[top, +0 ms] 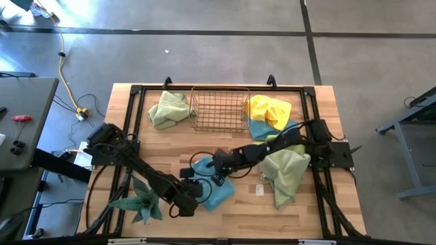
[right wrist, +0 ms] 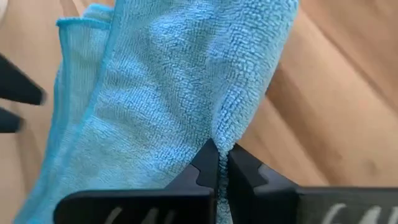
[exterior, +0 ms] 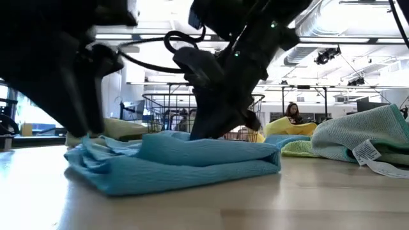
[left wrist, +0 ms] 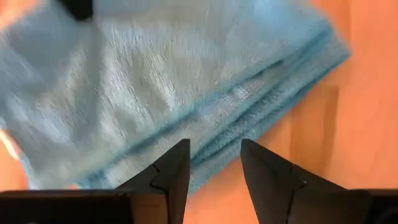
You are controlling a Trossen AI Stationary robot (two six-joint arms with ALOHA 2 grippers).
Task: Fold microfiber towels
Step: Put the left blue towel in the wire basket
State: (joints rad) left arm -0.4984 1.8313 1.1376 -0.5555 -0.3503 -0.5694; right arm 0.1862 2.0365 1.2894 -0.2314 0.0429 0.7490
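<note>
A light blue microfiber towel (top: 218, 192) lies folded in several layers on the wooden table, near its middle. My right gripper (right wrist: 221, 149) reaches in from the right and is shut on the towel's far part (top: 203, 167). My left gripper (left wrist: 214, 149) comes from the left, slanting down, and stands open over the towel's stacked near edge (left wrist: 249, 118). In the low view the towel (exterior: 179, 163) lies flat, with both dark grippers over it. My right gripper pinches a raised fold of the blue towel (right wrist: 229, 127) between its two shut fingers, beside bare wood. The fingers slant down from the table's right side. The rest of the towel lies on the table. My left gripper's fingertips (left wrist: 180, 155) overlap the towel's layered edge; I cannot tell whether they touch it.
A copper wire basket (top: 219, 109) stands at the far middle. A pale green towel (top: 169, 109) lies left of it; yellow (top: 269, 109) and blue (top: 262, 129) towels lie to its right. Another pale green towel (top: 285, 173) lies right. A spiky plant (top: 143, 201) stands near left.
</note>
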